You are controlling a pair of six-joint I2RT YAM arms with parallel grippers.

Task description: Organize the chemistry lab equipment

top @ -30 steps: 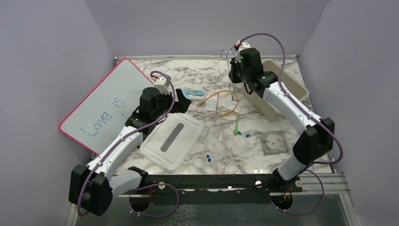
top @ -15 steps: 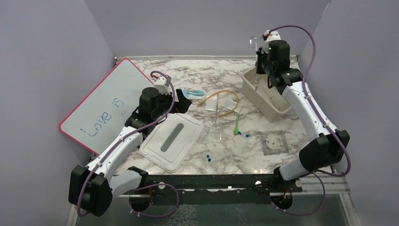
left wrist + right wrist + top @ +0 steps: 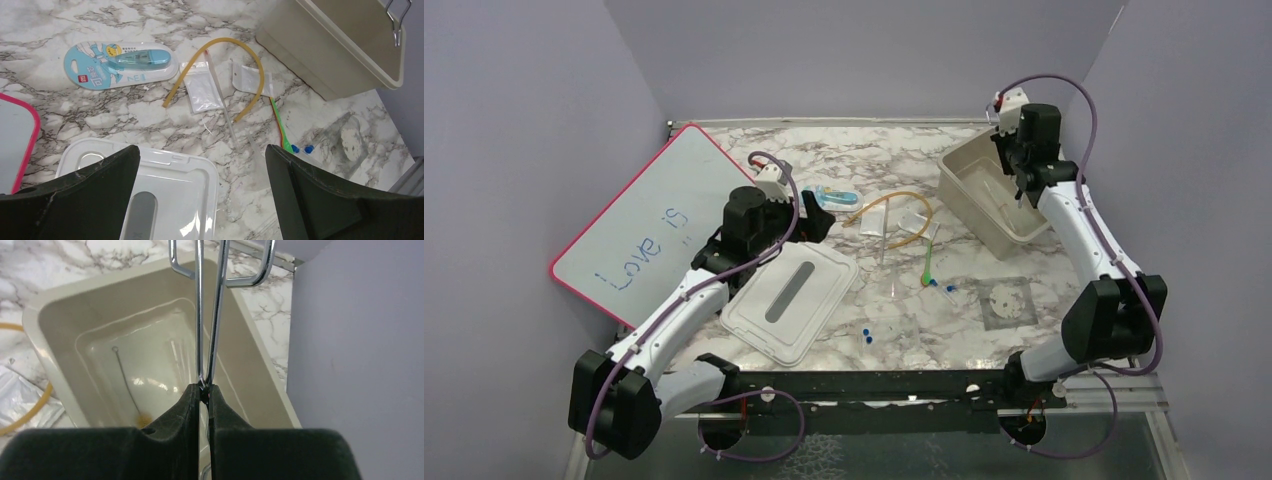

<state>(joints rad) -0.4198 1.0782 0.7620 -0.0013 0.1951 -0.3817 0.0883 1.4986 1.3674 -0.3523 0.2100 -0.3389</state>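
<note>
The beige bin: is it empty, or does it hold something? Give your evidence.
Not empty. The right wrist view shows a thin wire with a yellowish tip lying on the floor of the bin.

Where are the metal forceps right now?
Right wrist view: the forceps are pinched in the right gripper, above the beige bin on the far right.

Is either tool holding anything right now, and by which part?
The right tool is shut on the metal forceps, pinching both thin shafts short of the loop handles, over the beige bin. The left tool is open, holding nothing.
</note>
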